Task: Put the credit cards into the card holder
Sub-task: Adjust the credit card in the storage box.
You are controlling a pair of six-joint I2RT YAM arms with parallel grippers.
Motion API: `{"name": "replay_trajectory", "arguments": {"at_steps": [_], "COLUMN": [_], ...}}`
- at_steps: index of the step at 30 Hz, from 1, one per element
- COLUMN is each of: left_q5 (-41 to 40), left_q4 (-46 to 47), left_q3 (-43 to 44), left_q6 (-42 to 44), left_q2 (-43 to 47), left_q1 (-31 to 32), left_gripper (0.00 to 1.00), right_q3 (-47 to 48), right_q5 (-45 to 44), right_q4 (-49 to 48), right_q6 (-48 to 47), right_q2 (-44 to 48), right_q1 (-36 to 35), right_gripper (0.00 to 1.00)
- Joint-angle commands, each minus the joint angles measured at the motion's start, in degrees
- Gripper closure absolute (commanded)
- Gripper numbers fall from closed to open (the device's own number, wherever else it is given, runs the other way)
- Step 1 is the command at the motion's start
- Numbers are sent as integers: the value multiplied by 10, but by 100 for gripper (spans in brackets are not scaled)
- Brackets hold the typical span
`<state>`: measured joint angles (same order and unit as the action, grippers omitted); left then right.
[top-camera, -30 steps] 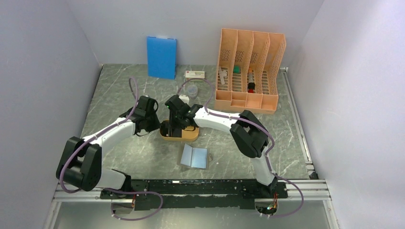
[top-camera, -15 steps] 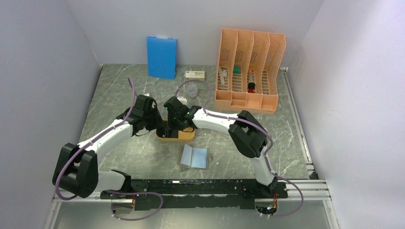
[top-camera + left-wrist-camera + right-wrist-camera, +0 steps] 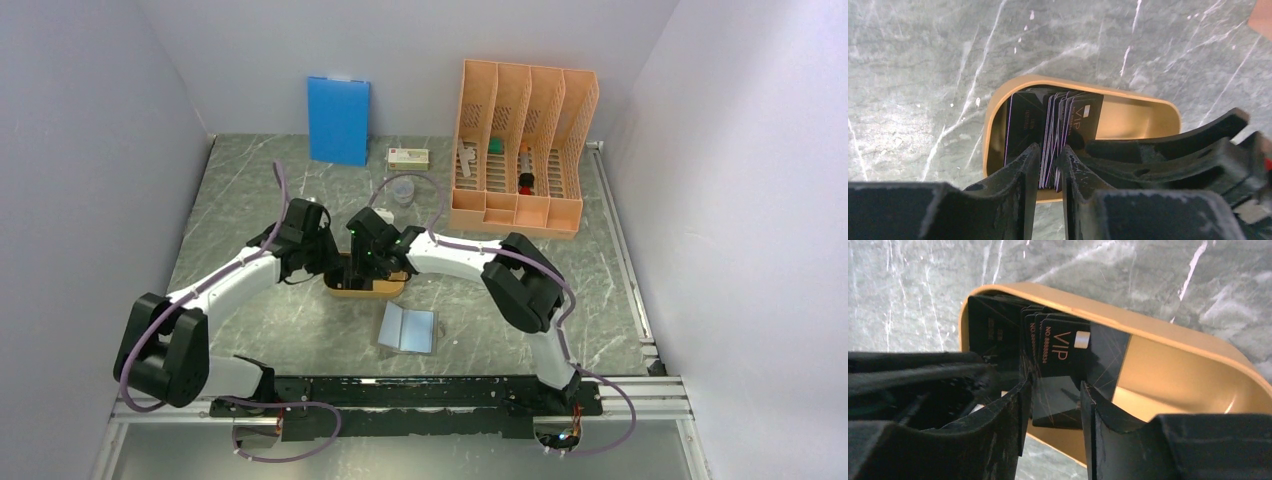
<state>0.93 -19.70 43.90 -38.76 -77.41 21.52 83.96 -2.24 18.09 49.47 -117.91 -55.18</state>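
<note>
The credit cards (image 3: pixel 1053 125) are standing fanned on edge in the orange tray (image 3: pixel 1148 117). The left claw (image 3: pixel 1048 152) is slightly open over several. The right claw (image 3: pixel 1054 387) is straddling the front one, though I cannot tell whether it is gripping. The card holder (image 3: pixel 408 329) is lying open on the table (image 3: pixel 300 320), just near-side of the tray.

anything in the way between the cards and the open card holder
Nothing visible on the table between them. Only the near wall of the orange tray separates the credit cards from the card holder.
</note>
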Motion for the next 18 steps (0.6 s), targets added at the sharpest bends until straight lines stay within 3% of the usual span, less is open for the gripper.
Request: {"name": "replay_trajectory", "arguments": {"at_steps": [1,9,18], "left_q5": [-26,-46,-31], "left_q4": [-24,-29,-2], "left_q3": [36,11,-12], "left_q6": [5,-5,-13], "left_q2": [31,43,-13], "left_q1": [-10,-41,-42], "left_gripper": [71,69,73], "right_q3": [-18,-85,-59], "right_q5": [3,19,-15], "right_q4": [10,-23,24], "right_q6": [-3,4,24], "right_q2": [49,80,38], "right_q1": [1,29,35], "right_gripper": [52,37,25]}}
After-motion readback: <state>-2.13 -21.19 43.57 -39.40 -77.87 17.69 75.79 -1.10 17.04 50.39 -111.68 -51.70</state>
